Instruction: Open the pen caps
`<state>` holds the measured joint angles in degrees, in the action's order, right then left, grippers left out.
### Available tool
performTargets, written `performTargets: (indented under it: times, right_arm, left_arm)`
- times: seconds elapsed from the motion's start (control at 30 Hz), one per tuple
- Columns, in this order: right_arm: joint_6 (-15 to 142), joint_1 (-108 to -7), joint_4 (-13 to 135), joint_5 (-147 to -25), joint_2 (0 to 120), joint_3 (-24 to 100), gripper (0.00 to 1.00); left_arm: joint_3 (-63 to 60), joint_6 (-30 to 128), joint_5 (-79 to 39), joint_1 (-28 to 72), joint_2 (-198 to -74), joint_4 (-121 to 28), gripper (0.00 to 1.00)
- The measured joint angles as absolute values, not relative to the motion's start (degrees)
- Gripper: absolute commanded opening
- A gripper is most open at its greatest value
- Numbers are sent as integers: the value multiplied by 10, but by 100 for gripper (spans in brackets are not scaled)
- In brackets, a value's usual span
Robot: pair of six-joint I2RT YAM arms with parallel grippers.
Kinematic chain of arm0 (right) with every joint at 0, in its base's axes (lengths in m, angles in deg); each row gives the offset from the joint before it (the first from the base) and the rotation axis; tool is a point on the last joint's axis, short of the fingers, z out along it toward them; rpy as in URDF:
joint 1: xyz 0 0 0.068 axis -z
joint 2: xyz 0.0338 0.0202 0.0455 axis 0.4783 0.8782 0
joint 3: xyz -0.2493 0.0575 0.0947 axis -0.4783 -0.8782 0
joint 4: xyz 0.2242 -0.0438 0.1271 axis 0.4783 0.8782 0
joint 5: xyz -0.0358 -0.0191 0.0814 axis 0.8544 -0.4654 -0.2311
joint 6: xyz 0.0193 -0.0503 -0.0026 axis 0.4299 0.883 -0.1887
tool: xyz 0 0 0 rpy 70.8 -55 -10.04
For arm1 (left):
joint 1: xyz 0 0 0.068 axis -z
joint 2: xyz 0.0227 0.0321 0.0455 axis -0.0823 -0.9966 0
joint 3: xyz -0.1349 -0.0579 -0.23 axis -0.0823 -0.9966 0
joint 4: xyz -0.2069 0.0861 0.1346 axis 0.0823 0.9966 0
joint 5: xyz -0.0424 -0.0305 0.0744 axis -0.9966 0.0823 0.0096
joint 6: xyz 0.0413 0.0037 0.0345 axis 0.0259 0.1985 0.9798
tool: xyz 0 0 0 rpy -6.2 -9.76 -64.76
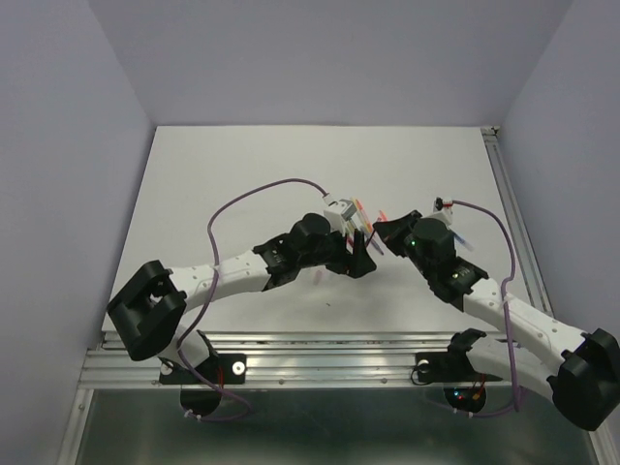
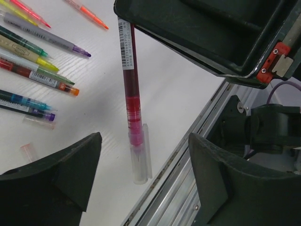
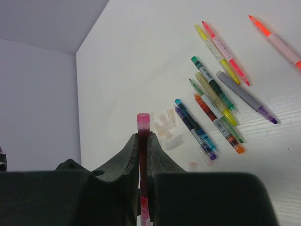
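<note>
Item: red pen (image 2: 130, 84), with a clear cap (image 2: 141, 160) seated over its tip
Location: held off the table (image 1: 194, 194), about midway between the far and near edges, a little toward the right edge
Right gripper (image 3: 143, 141): clenched on the barrel, pink butt end standing above the fingers
Left gripper (image 2: 144, 136): jaws spread, one either side of the cap, neither touching it as far as I can see
Handling: I judge it light, stiff and slick; the thin-walled cap may crack or slip under a hard squeeze
Hold: I would pinch the cap across its middle, clear of the barrel, and pull straight along the pen
Left wrist view alone: the cap, the barcode label, and the gap to each jaw
Right wrist view alone: the clamp on the barrel, which the left wrist view hides behind the gripper body; also a cluster of loose caps (image 3: 164, 125) beside the uncapped pens (image 3: 214, 106)
Top view: I see only that the grippers meet; the pen is mostly hidden
</note>
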<state>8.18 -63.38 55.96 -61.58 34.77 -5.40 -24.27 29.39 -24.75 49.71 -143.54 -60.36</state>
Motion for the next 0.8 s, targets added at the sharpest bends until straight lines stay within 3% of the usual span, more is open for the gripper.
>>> performTargets:
  times: [0.2, 0.3, 0.33, 0.37, 0.4, 0.8]
  right_arm:
    - [79, -639, 558, -589, 349, -54, 1]
    - [78, -639, 558, -583, 350, -54, 1]
    - [78, -639, 558, -582, 352, -54, 1]
    - [78, -639, 557, -582, 355, -54, 1]
    - [77, -639, 555, -581, 358, -54, 1]
    - [109, -659, 554, -479, 478, 23, 1]
  left_arm:
    - [-240, 301, -255, 498, -1449, -604, 53]
    - [-239, 302, -260, 500, -1449, -603, 33]
    - [-239, 302, -261, 500, -1449, -603, 16]
    - [-239, 302, -261, 500, -1449, -602, 5]
    - [-239, 299, -260, 500, -1449, -601, 0]
    - [-266, 278, -205, 497, -1437, -604, 0]
